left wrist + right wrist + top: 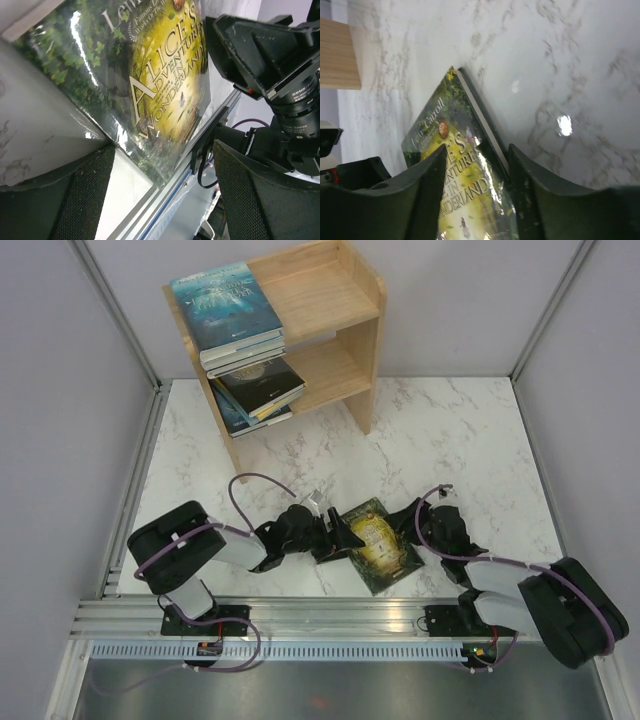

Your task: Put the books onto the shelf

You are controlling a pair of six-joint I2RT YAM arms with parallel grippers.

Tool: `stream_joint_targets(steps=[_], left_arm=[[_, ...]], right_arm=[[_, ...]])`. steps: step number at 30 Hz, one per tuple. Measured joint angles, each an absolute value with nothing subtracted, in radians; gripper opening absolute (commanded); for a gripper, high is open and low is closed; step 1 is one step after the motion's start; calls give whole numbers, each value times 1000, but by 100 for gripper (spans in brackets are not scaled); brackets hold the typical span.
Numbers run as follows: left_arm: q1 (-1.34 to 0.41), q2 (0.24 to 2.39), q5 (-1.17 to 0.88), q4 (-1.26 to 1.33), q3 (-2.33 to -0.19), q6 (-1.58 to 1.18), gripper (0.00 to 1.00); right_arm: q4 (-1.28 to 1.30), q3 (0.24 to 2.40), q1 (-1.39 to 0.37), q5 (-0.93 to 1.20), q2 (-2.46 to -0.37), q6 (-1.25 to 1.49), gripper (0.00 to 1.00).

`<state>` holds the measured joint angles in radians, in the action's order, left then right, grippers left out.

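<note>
Left wrist view chopped the green-gold book [165,95] at the top edge, so the author's name was cut short. Right wrist view hid its lower cover behind the fingers [420,195] of the right gripper [477,155]. Titles on the shelved books [245,350] were too tiny to read.

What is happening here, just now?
Two robot arms are at the one book left on the marble table, a green-gold Alice in Wonderland. The right gripper straddles one edge of it; the left gripper stands open at the opposite side. The other books lie stacked on both tiers of the wooden shelf.
</note>
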<state>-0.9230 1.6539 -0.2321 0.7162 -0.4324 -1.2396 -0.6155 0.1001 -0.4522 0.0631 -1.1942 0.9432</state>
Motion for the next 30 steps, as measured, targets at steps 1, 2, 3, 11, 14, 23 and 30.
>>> stream_joint_targets(steps=[1, 2, 3, 11, 14, 23, 30], left_arm=[[-923, 1642, -231, 690, -432, -1242, 85], [-923, 1630, -228, 667, -433, -1242, 85], [-922, 1623, -226, 652, -433, -1242, 85], [-921, 1610, -213, 477, -503, -1242, 84], [-921, 1607, -209, 430, -525, -1236, 86], [-931, 1513, 14, 88, -642, -1121, 90], [-921, 1342, 155, -65, -551, -1087, 91]], right_arm=[[-571, 89, -467, 43, -1155, 952, 48], [-522, 83, -475, 22, -1113, 963, 44], [-459, 77, -499, 0, -1063, 970, 43], [-144, 57, -551, -59, -796, 1044, 33], [-136, 57, -569, -84, -795, 1071, 36], [-77, 173, -677, -2, -886, 1064, 97], [-36, 226, -680, 135, -955, 1045, 97]])
